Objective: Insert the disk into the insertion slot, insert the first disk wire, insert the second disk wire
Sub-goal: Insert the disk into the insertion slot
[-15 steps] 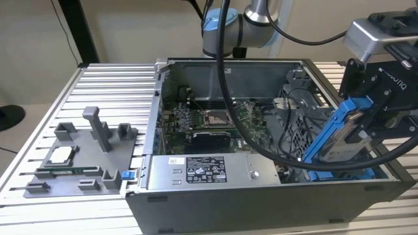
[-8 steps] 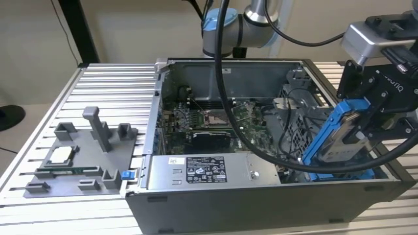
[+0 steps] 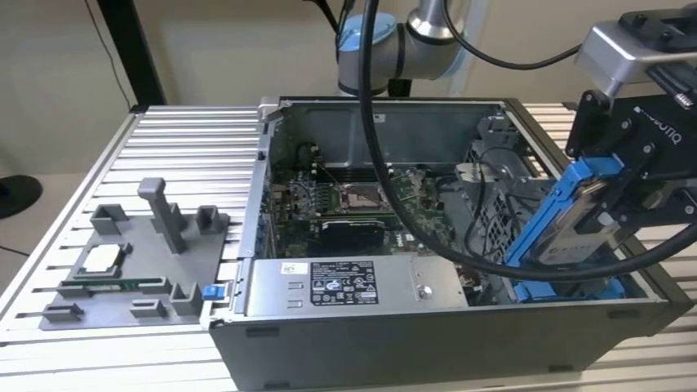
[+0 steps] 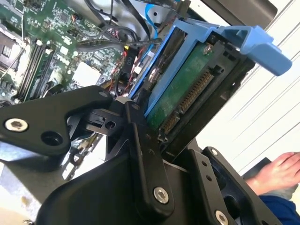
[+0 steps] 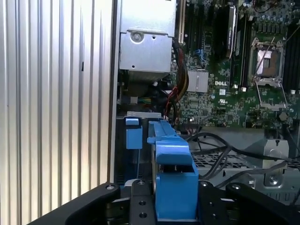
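Silver-grey arm (image 3: 412,55) with a pale blue joint cap (image 3: 360,33); thick black cables (image 3: 373,122) loop off it. The pincer (image 3: 626,214) is matt black, its link plates studded with bright silver screws (image 4: 161,195). A grey box (image 3: 626,49) caps the wrist.

Disk (image 3: 575,230) frame: smooth blue plastic

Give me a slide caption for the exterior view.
Black gripper holds the blue-framed silver hard drive tilted over the blue-railed drive bay.

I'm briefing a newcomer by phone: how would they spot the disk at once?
Find the open computer case. At the exterior view's right, the black gripper holds the disk tilted at the slot. Its bright blue frame distinguishes it from the grey labelled box.
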Robot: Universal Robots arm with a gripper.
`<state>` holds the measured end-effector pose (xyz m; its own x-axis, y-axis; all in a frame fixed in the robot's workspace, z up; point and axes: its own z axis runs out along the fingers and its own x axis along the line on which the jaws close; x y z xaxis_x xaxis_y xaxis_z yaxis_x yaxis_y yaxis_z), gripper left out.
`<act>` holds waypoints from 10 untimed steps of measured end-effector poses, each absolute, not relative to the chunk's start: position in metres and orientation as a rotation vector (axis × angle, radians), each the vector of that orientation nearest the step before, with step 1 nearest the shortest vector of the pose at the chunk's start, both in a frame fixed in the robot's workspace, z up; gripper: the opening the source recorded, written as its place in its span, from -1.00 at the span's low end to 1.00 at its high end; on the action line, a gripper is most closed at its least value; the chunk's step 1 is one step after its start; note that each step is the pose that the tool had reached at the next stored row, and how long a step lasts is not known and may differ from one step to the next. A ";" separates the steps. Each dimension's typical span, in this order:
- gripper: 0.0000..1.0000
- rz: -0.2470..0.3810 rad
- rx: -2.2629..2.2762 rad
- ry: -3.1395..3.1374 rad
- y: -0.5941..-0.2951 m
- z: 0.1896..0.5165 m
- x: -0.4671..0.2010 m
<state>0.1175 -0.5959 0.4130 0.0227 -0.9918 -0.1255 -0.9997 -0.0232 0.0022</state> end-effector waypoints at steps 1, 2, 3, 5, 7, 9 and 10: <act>-1.00 0.141 -2.183 2.133 -0.599 0.413 0.117; -1.00 0.142 -2.182 2.133 -0.603 0.413 0.117; -1.00 0.143 -2.183 2.133 -0.606 0.413 0.118; -1.00 0.145 -2.183 2.134 -0.607 0.411 0.117; -1.00 0.145 -2.183 2.135 -0.607 0.410 0.117; -1.00 0.145 -2.183 2.135 -0.606 0.410 0.117; -1.00 0.145 -2.182 2.136 -0.605 0.409 0.117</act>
<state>0.1167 -0.6053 0.4095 0.0209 -0.9917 -0.1267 -0.9997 -0.0218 0.0059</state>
